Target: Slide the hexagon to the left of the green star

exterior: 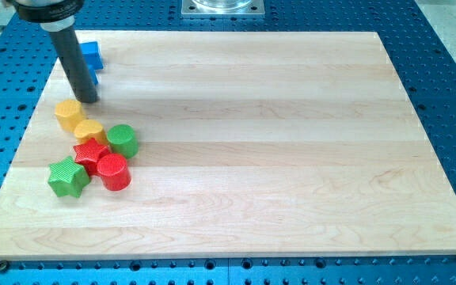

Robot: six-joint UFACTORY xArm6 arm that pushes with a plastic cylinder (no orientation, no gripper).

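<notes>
A pale wooden tabletop (252, 142) sits on a blue perforated bench. Nearest, the green star (68, 176) lies left of a red cylinder (113, 171) and red star (91, 152). The yellow hexagon (69, 114) is farther back, not yet left of the star. There is no claw; my tip (88, 100) stands just beyond the hexagon, holding nothing.
</notes>
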